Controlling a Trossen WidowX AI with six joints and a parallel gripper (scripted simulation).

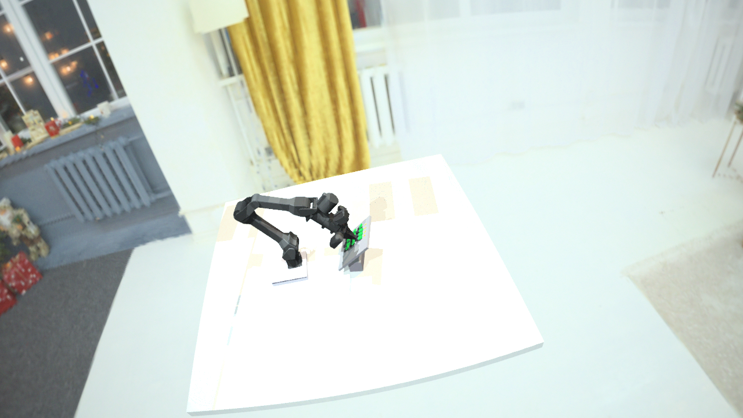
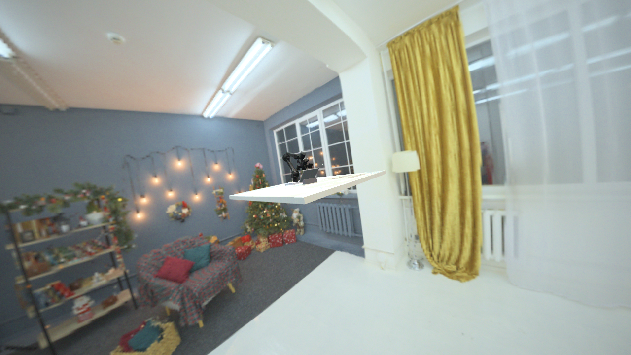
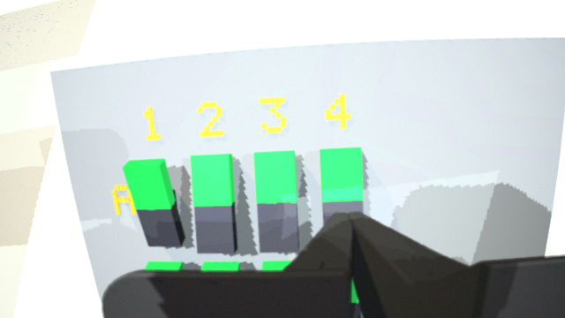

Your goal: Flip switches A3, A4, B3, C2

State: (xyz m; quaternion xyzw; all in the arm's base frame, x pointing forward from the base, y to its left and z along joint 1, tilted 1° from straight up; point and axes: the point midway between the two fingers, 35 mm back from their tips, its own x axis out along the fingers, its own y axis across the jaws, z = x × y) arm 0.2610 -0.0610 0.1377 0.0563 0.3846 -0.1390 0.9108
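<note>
The grey panel point(image 1: 353, 255) point(image 2: 310, 173) point(image 3: 419, 88) is tilted and carries green-and-dark switches. In the wrist view, A1 point(image 3: 150, 187) stands at a different tilt from A2 point(image 3: 212, 181), A3 point(image 3: 275, 177) and A4 point(image 3: 341, 174), which look alike. My gripper point(image 1: 356, 239) point(image 3: 349, 215) is shut and empty. Its tips are at the dark, near end of A4 and cover part of it; touching or just above, I cannot tell. Only the green tops of B1 point(image 3: 163, 266), B2 point(image 3: 220, 266) and B3 point(image 3: 275, 266) show above the fingers. C2 and its row are hidden in the wrist view.
The panel sits on a dark stand point(image 1: 356, 265) on the white table point(image 1: 415, 312). The arm's base plate point(image 1: 289, 276) is to the left of the panel in the top view. Other switches stand closely around the fingertips. Shadows and light patches cross the panel.
</note>
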